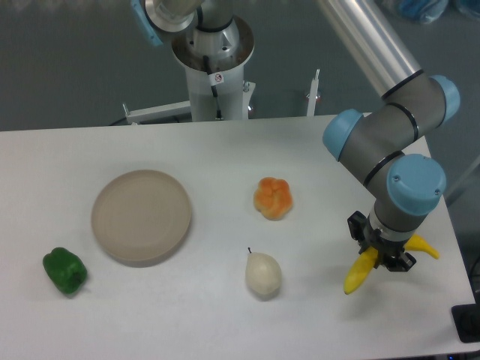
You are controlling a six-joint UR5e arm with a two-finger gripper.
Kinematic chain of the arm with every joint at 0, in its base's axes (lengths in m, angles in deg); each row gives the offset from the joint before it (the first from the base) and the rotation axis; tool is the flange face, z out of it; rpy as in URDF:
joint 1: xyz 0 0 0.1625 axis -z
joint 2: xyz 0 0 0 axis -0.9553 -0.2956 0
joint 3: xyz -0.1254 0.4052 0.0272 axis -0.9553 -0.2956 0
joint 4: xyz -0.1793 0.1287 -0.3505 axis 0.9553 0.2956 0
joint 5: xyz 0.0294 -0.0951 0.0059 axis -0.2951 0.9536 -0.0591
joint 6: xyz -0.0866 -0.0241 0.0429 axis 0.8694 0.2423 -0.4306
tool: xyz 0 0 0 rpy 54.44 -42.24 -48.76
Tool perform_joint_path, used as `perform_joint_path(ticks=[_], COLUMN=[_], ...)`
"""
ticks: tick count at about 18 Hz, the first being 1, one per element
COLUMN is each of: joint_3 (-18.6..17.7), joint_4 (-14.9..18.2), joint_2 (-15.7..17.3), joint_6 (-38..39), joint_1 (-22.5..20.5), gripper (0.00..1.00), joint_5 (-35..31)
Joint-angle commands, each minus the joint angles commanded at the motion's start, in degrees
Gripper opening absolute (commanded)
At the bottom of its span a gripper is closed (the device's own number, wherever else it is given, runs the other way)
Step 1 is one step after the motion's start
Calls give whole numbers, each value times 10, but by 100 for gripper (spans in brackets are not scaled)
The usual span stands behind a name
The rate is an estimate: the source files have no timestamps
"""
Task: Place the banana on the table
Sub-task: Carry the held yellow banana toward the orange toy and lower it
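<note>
We see the gripper (383, 257) at the right side of the table (225, 322); its fingers pinch the banana (361, 271) around the middle, so one yellow end sticks out below-left of them and the other end to the right; whether the lower tip touches the tabletop, we cannot tell; left of the fingers stands the pear (263, 274); farther, the orange fruit (274, 198); then the round plate (141, 216); the green pepper (64, 271) lies farthest.

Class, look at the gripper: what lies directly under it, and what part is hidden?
Under the gripper lies the banana, over the white table. Its two yellow ends stick out on either side; its middle is covered by the gripper, so the grip itself cannot be seen.
</note>
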State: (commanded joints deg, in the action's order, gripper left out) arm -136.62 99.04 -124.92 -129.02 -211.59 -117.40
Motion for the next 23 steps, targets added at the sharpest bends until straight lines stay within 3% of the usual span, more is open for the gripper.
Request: perform_joint_path(ticks=[7,11,16,20,23], joint_3=[-10,-56,-143,-214,-242], joint_4=[-2,0,-8,-63,-69], joint_2=[1,22,69,99,101], joint_6=[-1,0,-32,-33,-26], joint_1=[1,9,8,20,33], gripper=[0,0,0,0,0], joint_5=[5,4,4,4,4])
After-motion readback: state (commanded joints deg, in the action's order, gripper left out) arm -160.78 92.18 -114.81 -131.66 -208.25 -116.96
